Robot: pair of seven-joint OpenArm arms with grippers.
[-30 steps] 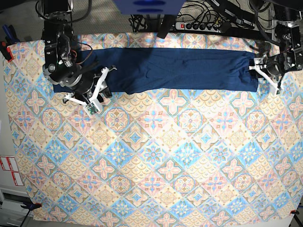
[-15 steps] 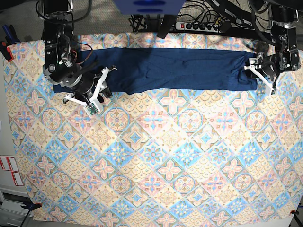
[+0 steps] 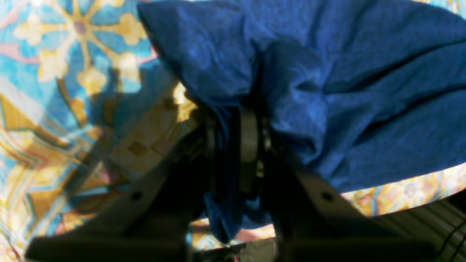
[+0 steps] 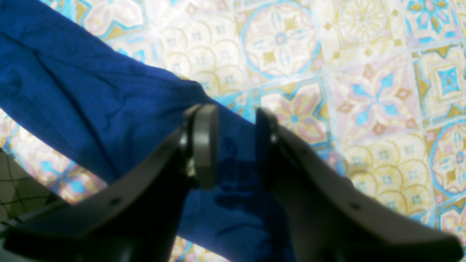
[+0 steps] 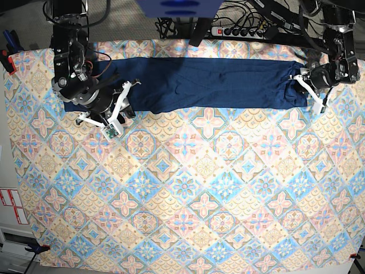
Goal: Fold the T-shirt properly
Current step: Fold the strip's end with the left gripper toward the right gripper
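Observation:
The T-shirt (image 5: 199,83) lies as a long navy band across the far side of the patterned tablecloth (image 5: 188,188). My left gripper (image 5: 305,85) is at the shirt's right end. In the left wrist view it (image 3: 249,145) is shut on bunched navy fabric (image 3: 364,72), which is lifted slightly off the cloth. My right gripper (image 5: 121,108) is at the shirt's left end near its front edge. In the right wrist view it (image 4: 236,145) is open, with the shirt (image 4: 91,102) beneath the fingers and nothing held.
A power strip (image 5: 239,31) and cables lie behind the table's far edge. A red clamp (image 5: 7,60) holds the cloth at the far left. White labels (image 5: 11,205) sit beside the left edge.
My left gripper has moved left with the shirt's right end, bunching that end inward. The right arm has not moved.

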